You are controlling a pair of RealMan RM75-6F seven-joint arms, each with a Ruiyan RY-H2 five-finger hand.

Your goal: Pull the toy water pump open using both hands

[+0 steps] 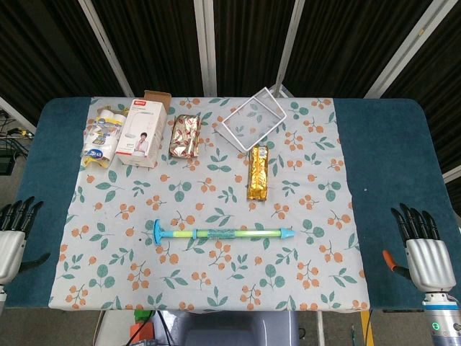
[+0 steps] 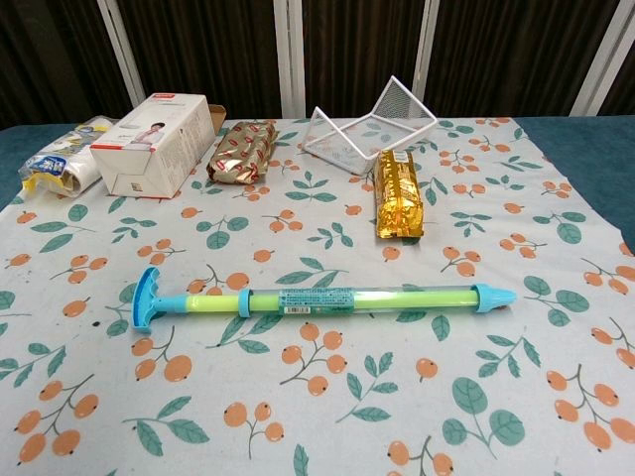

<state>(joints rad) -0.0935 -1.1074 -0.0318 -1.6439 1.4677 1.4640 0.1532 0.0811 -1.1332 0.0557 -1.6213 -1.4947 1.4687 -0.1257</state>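
Observation:
The toy water pump (image 1: pixel 222 233) lies flat across the near middle of the floral cloth. It has a blue T-handle at its left end, a green clear barrel and a blue nozzle at its right end; the chest view shows the pump (image 2: pixel 317 299) in full, partly pulled out. My left hand (image 1: pixel 13 234) hovers off the cloth's left edge, fingers spread, holding nothing. My right hand (image 1: pixel 425 249) hovers off the right edge, likewise open and apart from the pump. Neither hand appears in the chest view.
Behind the pump lie a gold foil packet (image 1: pixel 258 172), a white wire basket (image 1: pixel 252 118), a red-gold wrapped packet (image 1: pixel 186 135), a white box (image 1: pixel 139 132) and a bag of small bottles (image 1: pixel 100 136). The blue table (image 1: pixel 392 151) extends beyond the cloth.

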